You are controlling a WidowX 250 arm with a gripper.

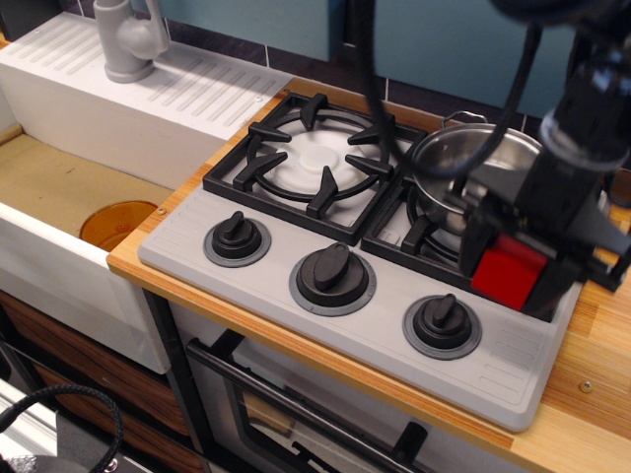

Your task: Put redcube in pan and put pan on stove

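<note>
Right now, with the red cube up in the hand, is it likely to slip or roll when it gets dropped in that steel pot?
The plain red solid cube looks rigid, with flat matte faces, so the hand probably grips it securely. Flat sides suggest it will settle rather than roll. The shiny stainless-steel pot looks smooth inside, so the cube might slide slightly on landing.
</note>
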